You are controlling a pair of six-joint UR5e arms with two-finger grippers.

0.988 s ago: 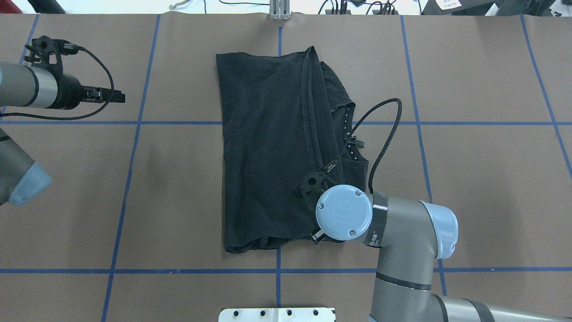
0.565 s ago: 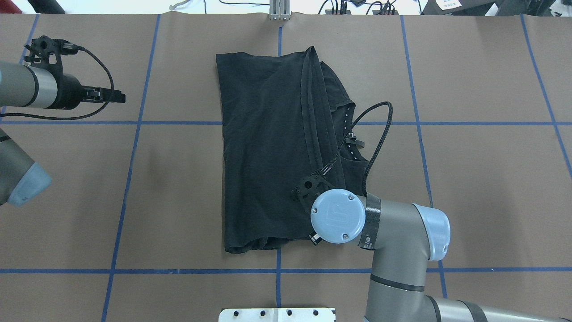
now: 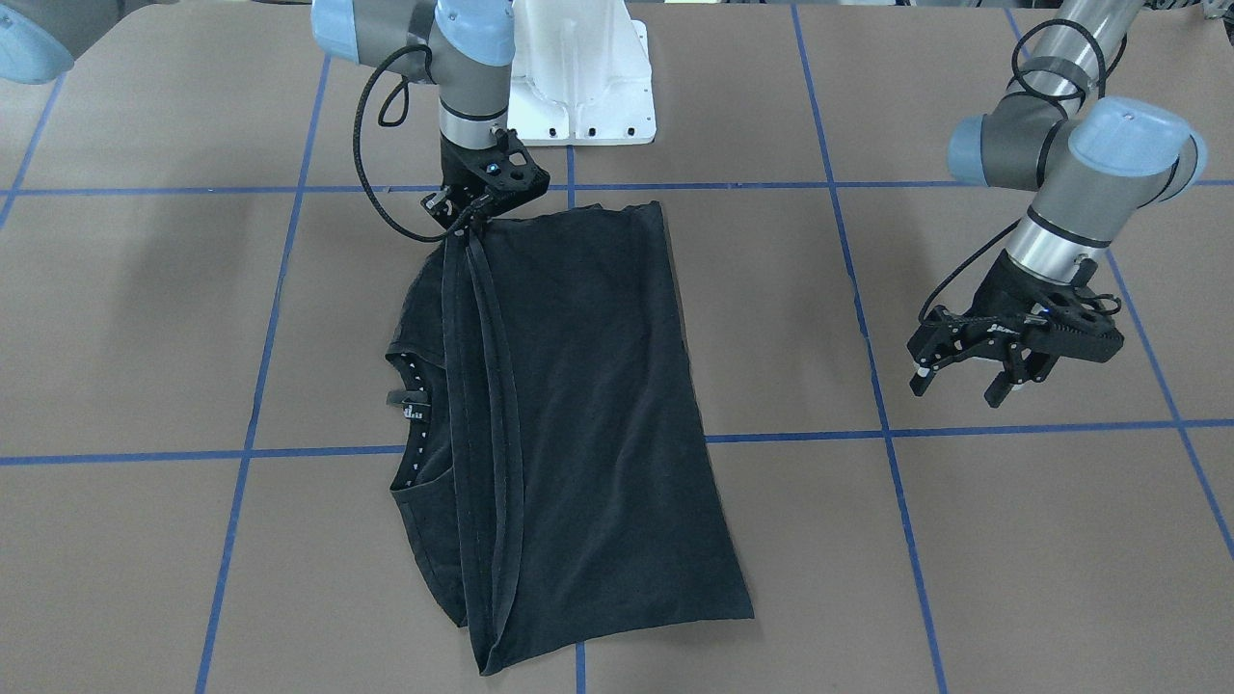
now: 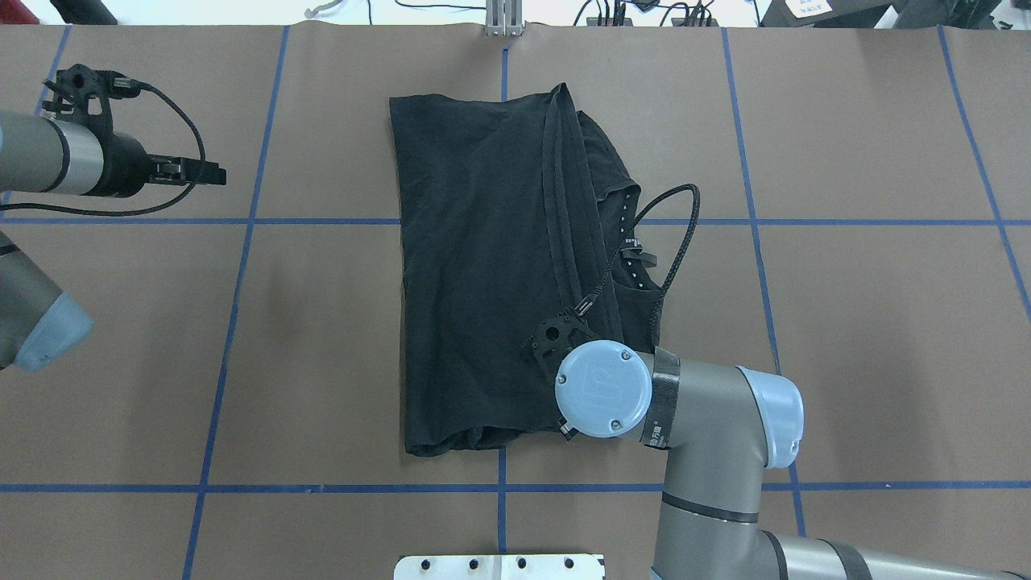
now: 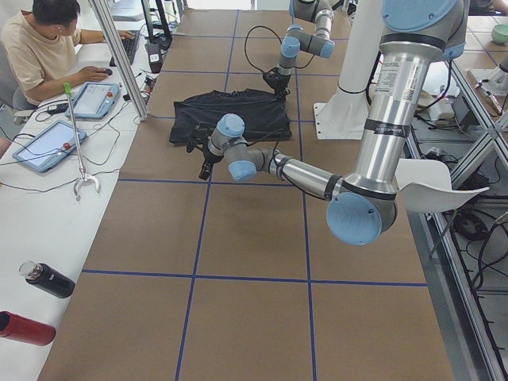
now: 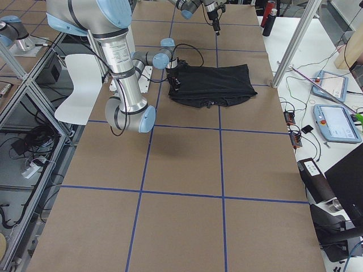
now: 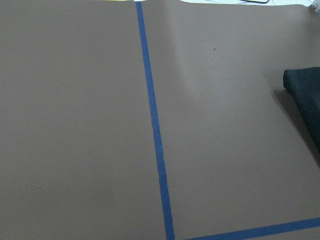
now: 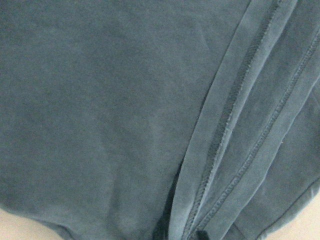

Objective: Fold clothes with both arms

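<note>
The black T-shirt (image 3: 598, 405) lies folded lengthwise in the middle of the table, plain side up, with its collar and label showing at one long edge (image 4: 632, 258). My right gripper (image 3: 469, 224) is at the shirt's end nearest the robot's base. It is closing on the layered hems that run together into its tips. Its wrist view shows cloth and hem seams (image 8: 220, 145) close up. In the overhead view the blue wrist cap (image 4: 602, 388) hides the fingers. My left gripper (image 3: 957, 387) is open and empty, hovering over bare table well away from the shirt (image 7: 306, 95).
The white pedestal base (image 3: 578, 87) stands at the robot's edge just behind the right gripper. A black cable (image 4: 681, 234) loops from the right wrist over the shirt's collar side. Blue tape lines (image 7: 155, 135) cross the brown table. An operator (image 5: 48, 40) sits beyond the far edge.
My right arm has come down a little at the shirt's near end, and its cable loop came with it. The shirt's outline and the left arm are unchanged.
</note>
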